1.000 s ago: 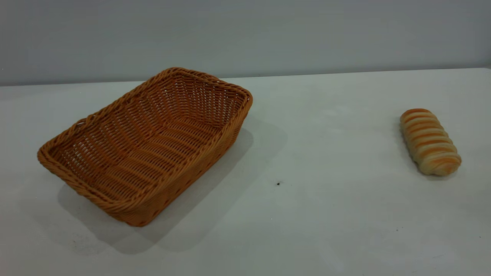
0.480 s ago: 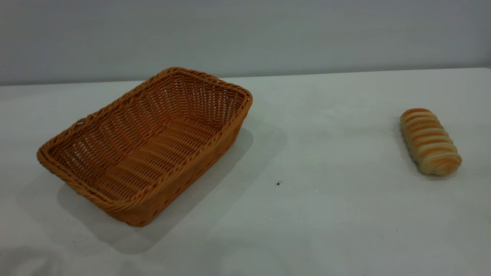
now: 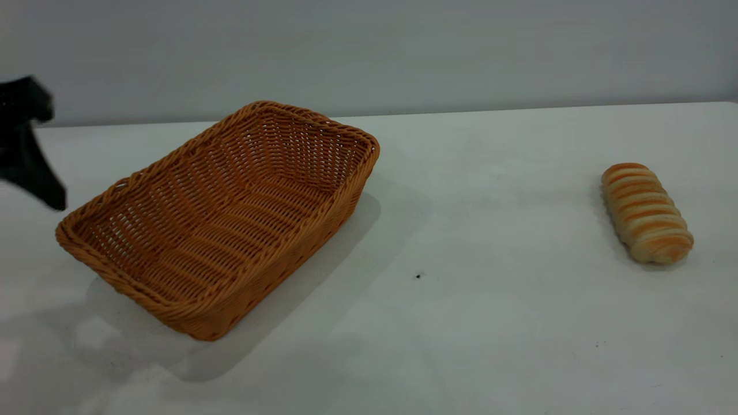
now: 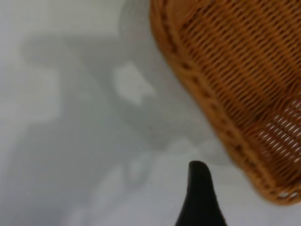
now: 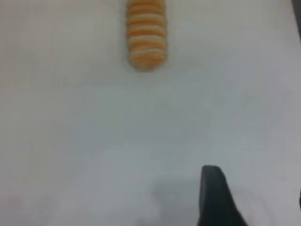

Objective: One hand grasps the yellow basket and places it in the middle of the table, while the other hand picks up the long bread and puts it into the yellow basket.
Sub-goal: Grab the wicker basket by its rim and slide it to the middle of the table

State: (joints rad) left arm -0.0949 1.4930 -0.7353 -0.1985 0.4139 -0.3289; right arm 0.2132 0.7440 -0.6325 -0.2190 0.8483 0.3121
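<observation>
The yellow basket point(image 3: 222, 216) is a large orange-tan wicker basket standing empty on the white table point(image 3: 461, 323), left of the middle. The long bread point(image 3: 646, 212) lies alone at the right. My left gripper point(image 3: 31, 150) hangs above the table at the left edge, just beyond the basket's left corner, open and empty. In the left wrist view one of its fingers point(image 4: 200, 193) is beside the basket rim point(image 4: 207, 99), apart from it. My right gripper is out of the exterior view. Its finger point(image 5: 212, 190) is over bare table, well short of the bread point(image 5: 146, 33), open and empty.
A grey wall point(image 3: 369, 52) runs behind the table's far edge. A small dark speck point(image 3: 418, 276) marks the table between basket and bread. The left arm's shadow lies on the table in front of the basket.
My left gripper has come into the exterior view at the left edge, near the basket's left corner. Its shadow has spread over the front left of the table. Basket and bread have not moved.
</observation>
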